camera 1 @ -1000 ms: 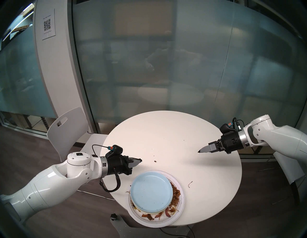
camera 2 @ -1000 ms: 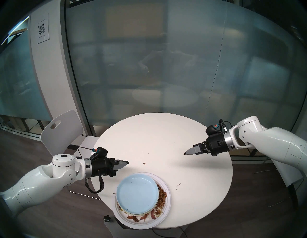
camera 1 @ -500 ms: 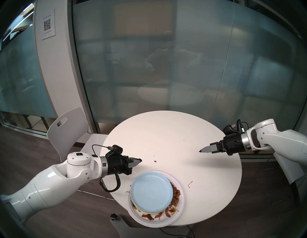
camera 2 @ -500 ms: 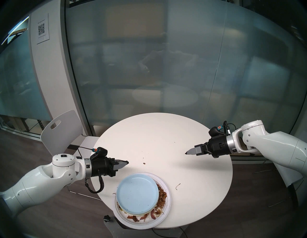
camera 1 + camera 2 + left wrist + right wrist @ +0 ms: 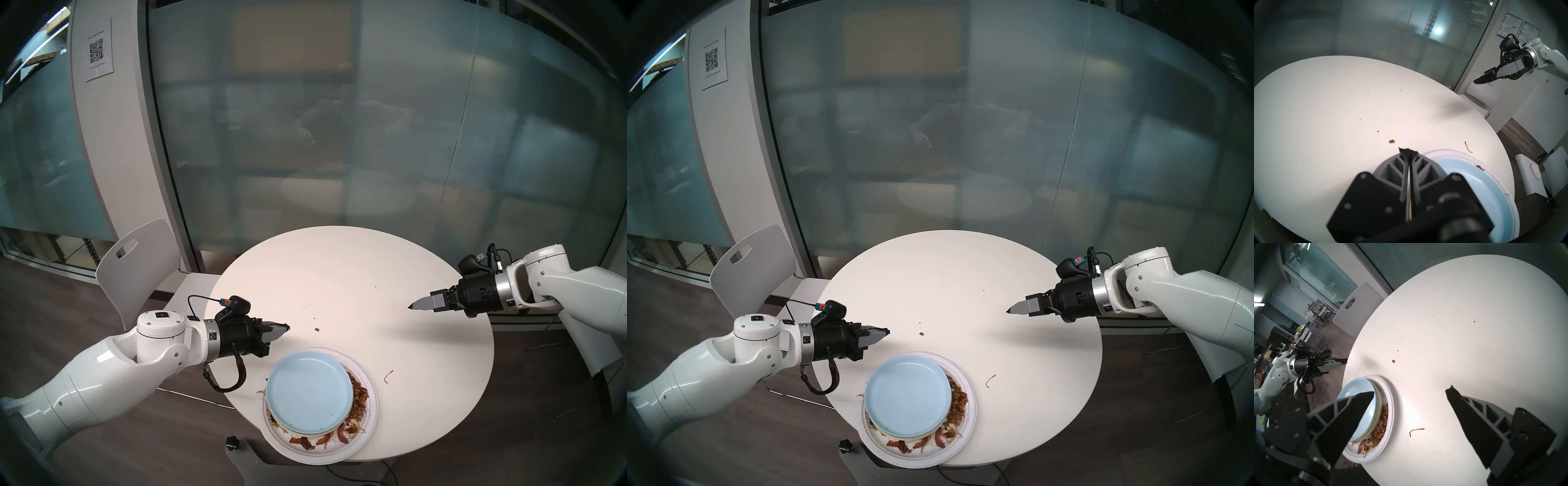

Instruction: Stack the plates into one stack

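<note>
1. My left jaws [image 5: 287, 328] are pressed together with nothing between them, hovering over the round white surface [image 5: 356, 271] at the left of the head view, just up and left of the stack.
2. My right jaws [image 5: 1410, 394] stand spread wide and empty; the right wrist view shows one finger at each lower corner with bare surface between them. In the head view they hang over the right part of the surface, well apart from the plates.
3. The stack sits at the lower middle of the head view, at the near edge of the surface. Its base is the large white paper plate strewn with food scraps [image 5: 368, 421], and part of its rim overhangs the edge.
4. On it lie the small round rimmed plates, the light blue plate [image 5: 308, 390] on top; only thin rims of others, one yellowish and one greenish, show beneath, so I cannot count them.
5. I see no loose plate on the surface, only crumbs [image 5: 317, 329] and a thin brown scrap [image 5: 387, 376]. I judge the stacking done.
6. The small pile sits off-centre, toward the left of the paper plate. To finish well I should draw both arms off high and clear, touching neither the pile nor the overhanging rim, which could tip.
</note>
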Controlling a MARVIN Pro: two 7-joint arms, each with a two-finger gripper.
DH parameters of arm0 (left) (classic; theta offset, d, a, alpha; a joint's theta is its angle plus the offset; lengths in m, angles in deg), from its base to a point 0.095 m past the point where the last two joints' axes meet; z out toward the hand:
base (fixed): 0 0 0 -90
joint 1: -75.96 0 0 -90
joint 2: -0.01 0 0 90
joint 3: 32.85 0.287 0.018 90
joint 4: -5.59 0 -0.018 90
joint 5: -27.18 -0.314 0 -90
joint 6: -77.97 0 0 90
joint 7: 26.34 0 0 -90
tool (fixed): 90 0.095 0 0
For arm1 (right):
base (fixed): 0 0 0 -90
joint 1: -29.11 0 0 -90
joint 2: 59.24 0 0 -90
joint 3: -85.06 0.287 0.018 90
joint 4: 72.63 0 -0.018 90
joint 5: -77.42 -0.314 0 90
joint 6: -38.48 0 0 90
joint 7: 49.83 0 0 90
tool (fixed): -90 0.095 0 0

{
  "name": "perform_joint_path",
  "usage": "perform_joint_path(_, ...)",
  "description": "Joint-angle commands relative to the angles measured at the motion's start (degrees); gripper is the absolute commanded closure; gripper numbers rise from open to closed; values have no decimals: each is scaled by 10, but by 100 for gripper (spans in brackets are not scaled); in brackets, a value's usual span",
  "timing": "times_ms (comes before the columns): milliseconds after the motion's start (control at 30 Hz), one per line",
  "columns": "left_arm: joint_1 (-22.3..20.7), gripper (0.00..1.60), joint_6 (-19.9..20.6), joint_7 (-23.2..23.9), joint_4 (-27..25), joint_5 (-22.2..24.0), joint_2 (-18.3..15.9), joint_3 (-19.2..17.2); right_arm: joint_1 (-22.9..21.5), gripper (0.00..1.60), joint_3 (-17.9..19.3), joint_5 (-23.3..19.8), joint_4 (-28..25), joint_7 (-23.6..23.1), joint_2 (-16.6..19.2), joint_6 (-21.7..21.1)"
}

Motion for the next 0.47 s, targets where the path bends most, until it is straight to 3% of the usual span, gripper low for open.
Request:
perform_joint_path(0,-2,128,-5,-1,-10,1,0,-5,-4,0,10,-6,-4,-4,5,6)
perform_joint_path(433,-2,128,-5,-1,-10,1,0,-5,-2,0,11,-6,-6,-4,8,8)
